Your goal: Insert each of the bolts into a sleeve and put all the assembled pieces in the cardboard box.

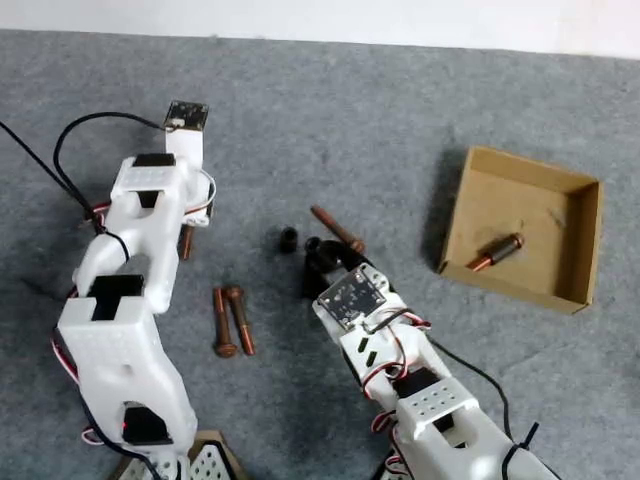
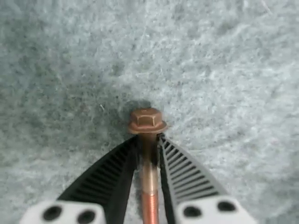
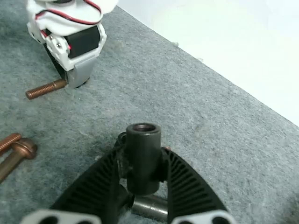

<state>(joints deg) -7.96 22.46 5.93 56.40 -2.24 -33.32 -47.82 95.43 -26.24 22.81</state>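
A bolt [image 2: 147, 121] clamped in the left jaws (shank partly hidden), a sleeve [image 3: 143, 154] clamped in the right jaws.

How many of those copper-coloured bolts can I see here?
5 bolts. One is in the left gripper, two lie side by side between the arms, one lies alone farther back, and one is in the cardboard box, tucked into a sleeve. The arms might hide more.
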